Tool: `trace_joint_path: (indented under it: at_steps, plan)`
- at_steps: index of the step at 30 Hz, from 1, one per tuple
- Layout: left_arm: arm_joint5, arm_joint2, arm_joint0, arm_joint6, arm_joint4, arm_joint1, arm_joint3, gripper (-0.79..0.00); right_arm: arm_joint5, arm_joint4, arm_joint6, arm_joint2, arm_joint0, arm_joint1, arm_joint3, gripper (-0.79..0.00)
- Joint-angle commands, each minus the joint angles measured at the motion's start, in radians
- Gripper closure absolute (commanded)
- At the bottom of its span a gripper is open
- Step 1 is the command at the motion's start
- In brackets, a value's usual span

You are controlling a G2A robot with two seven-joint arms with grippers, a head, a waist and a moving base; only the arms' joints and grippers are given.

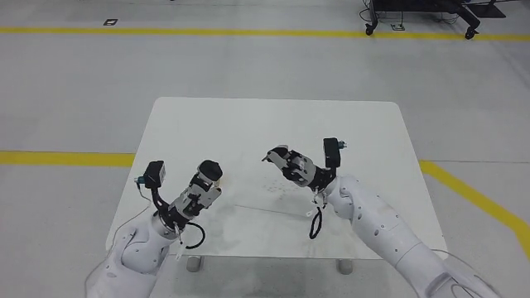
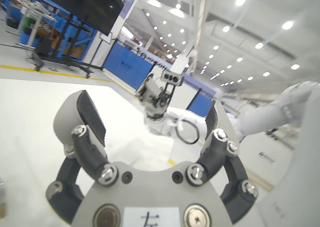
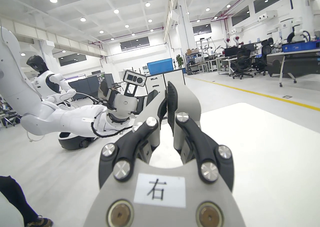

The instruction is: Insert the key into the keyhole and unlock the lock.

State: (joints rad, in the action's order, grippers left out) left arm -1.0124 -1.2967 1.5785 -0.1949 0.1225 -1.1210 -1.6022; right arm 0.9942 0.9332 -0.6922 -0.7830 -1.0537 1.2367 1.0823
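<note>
My left gripper [image 2: 148, 100] is open, its two ribbed pads far apart with nothing between them. In the top view it [image 1: 209, 174] is held above the near left part of the white table [image 1: 248, 124]. My right gripper [image 3: 168, 90] is shut, pads pressed together, and I see nothing between them. It [image 1: 272, 156] hovers over the table's middle, pointing toward the left arm. The two grippers face each other a short way apart. A small grey and brass-coloured object [image 2: 2, 195] is cut off at the left wrist view's edge; I cannot tell what it is.
The tabletop around both grippers is bare white surface. Yellow floor lines [image 1: 66, 158] run past the table. A black monitor stand [image 1: 422, 0] stands far behind the table, away from the arms.
</note>
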Motion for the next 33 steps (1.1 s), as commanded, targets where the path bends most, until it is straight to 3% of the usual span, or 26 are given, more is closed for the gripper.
trace_joint_path:
  at_steps: [1,5,10,12,15,22,26,28,30,33]
  plan:
    - [0.0,0.05,-0.043,-0.182,-0.316,0.017,0.027,-0.785,0.013,-0.09,0.055,0.024,0.013,0.016,-0.021,0.0]
    - [0.009,0.08,-0.112,-0.44,-0.634,0.042,0.102,-0.785,0.018,-0.219,0.127,0.071,0.035,0.041,-0.023,0.0]
    - [0.016,0.067,-0.154,-0.57,-0.692,0.054,0.162,-0.533,0.018,-0.336,0.17,0.103,0.048,0.051,-0.017,0.0]
    - [0.009,0.065,-0.16,-0.559,-0.652,0.052,0.171,-0.514,0.018,-0.371,0.191,0.113,0.055,0.051,-0.019,0.0]
    - [0.0,0.056,-0.164,-0.518,-0.551,0.049,0.174,-0.591,0.018,-0.435,0.232,0.137,0.059,0.053,-0.016,0.0]
    - [0.026,0.043,-0.146,-0.361,-0.283,0.033,0.143,-0.536,0.018,-0.539,0.331,0.181,0.088,0.062,-0.033,0.0]
    - [0.062,0.046,-0.134,-0.274,-0.165,0.024,0.122,-0.545,0.018,-0.576,0.368,0.197,0.097,0.068,-0.035,0.0]
    - [0.07,0.051,-0.131,-0.248,-0.141,0.021,0.118,-0.499,0.018,-0.589,0.385,0.204,0.101,0.07,-0.037,0.0]
    - [0.076,0.054,-0.131,-0.233,-0.127,0.019,0.118,-0.388,0.018,-0.6,0.402,0.209,0.105,0.072,-0.041,0.0]
    - [0.077,0.057,-0.131,-0.216,-0.116,0.017,0.118,-0.339,0.018,-0.625,0.427,0.219,0.108,0.077,-0.048,0.0]
